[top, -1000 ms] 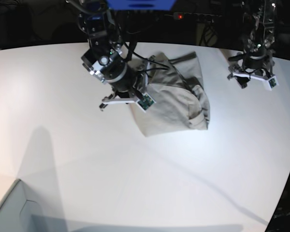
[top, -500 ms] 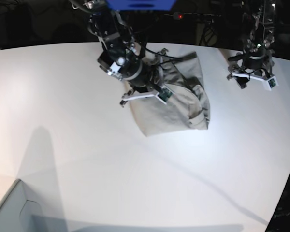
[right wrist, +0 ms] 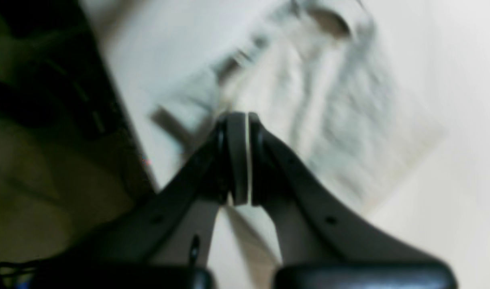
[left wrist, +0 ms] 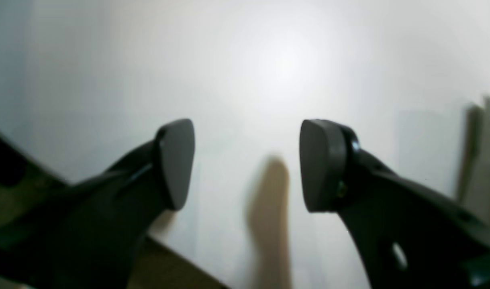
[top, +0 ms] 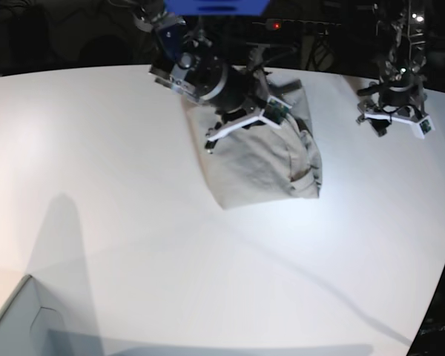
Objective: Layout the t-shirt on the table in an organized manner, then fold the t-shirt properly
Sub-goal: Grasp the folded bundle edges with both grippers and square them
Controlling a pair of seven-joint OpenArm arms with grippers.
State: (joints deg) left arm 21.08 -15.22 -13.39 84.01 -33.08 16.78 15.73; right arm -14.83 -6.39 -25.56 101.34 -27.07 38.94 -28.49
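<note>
**Desk:** Where's the t-shirt (top: pixel 263 167) now?

**Me:** On the far half of the table (top: pixel 133 245), a little right of centre. It lies as a compact, roughly rectangular packet of layered cloth with a rolled edge on its right side. No sleeves stick out that I can see.

**Desk:** So is it folded?

**Me:** I'd judge it mostly folded. What looks left is tidying: the packet sits skewed to the table edge, and the far end is hidden under my arm, so I can't vouch for that part.

**Desk:** Pincers?

**Me:** My right pincer (right wrist: pixel 237 158) has its pads pressed together with only a thin seam between them, and it holds a thin bit of the shirt's cloth. It hangs over the far end of the shirt. My left pincer (left wrist: pixel 247 164) is spread wide with nothing between the pads, over bare table well to the right of the shirt.

**Desk:** Anything else around?

**Me:** A grey box corner (top: pixel 18 322) at the near left, well apart.
</note>
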